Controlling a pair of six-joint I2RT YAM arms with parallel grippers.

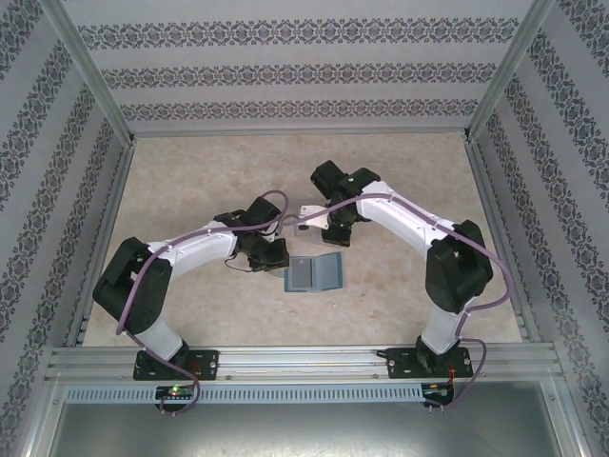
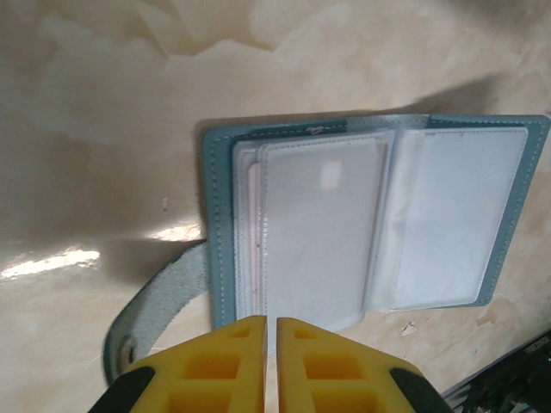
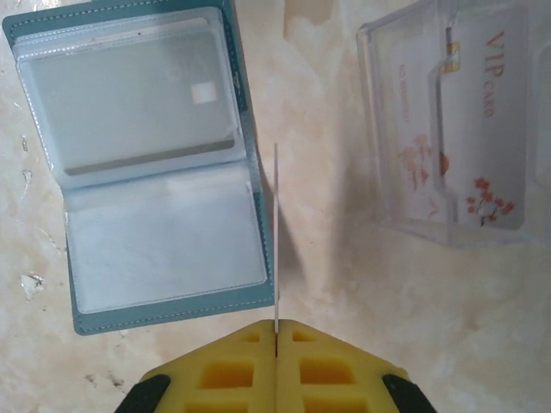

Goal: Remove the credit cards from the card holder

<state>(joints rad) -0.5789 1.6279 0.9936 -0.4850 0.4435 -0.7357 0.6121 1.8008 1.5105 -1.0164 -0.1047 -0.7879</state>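
In the left wrist view, the left hand (image 2: pixel 269 331) sits at the bottom edge of the frame. Its yellow fingers (image 2: pixel 241 344) are drawn almost together, with only a thin slit between them. The tips reach the near edge of the card holder (image 2: pixel 217 215), but it cannot be told whether they pinch anything. The card holder lies open and flat on the counter (image 2: pixel 103 103), teal rim outward and clear sleeves facing up. Its strap tab (image 2: pixel 159 301) curls toward the lower left of the frame. The sleeve nearest the fingers holds a pale card (image 2: pixel 318 232) with a small lighter square near its top. The sleeve to the right of it looks milky, and its contents cannot be made out.

In the right wrist view, the right hand (image 3: pixel 275 331) is at the bottom centre, clamped on a credit card (image 3: pixel 275 232). The credit card is seen edge-on as a thin white line rising up the middle of the frame, just right of the card holder and apart from it. In the upper right lies a clear tray (image 3: pixel 383 129) with a VIP card (image 3: pixel 482 112) inside, white with red print.

From overhead, the open card holder rests on the counter at the centre of the frame. The left hand is just to its left and the right hand just above it.
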